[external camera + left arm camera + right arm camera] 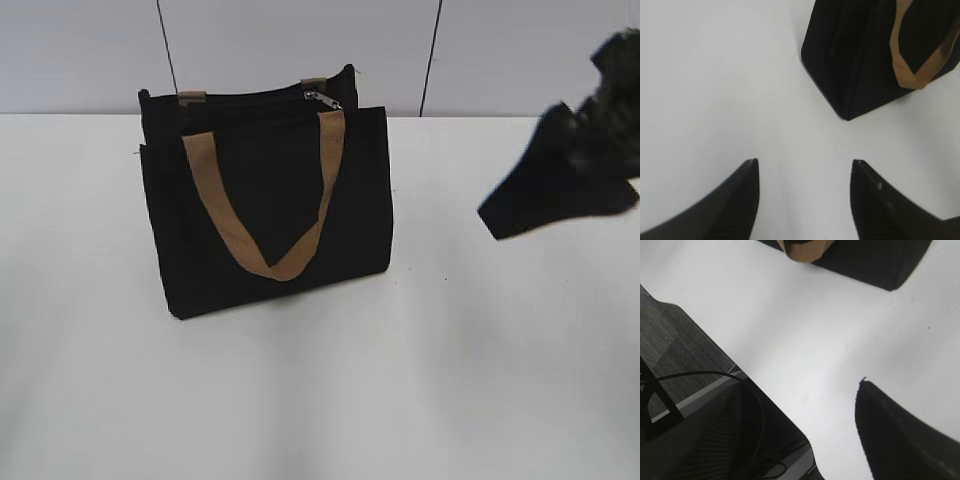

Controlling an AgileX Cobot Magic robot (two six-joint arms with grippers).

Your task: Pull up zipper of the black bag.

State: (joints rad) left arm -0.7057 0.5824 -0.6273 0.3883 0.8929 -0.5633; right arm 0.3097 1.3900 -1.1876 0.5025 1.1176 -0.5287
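Observation:
The black bag [270, 200] stands upright on the white table, left of centre, with tan handles [265, 255]. Its metal zipper pull [320, 98] sits at the right end of the top edge. My right gripper [497, 215] hovers to the right of the bag, apart from it, fingers pointing left and down. In the right wrist view its jaws [800, 387] are open and empty, with the bag's bottom [875, 262] at the top. My left gripper [802, 167] is open and empty over bare table; the bag's corner [860, 60] lies ahead to the right.
The white table [450, 380] extends in front of and beside the bag. A grey panelled wall [300, 40] stands behind. In the right wrist view the table's edge [715, 340] runs diagonally, with grey carpet and black cables [690, 375] below.

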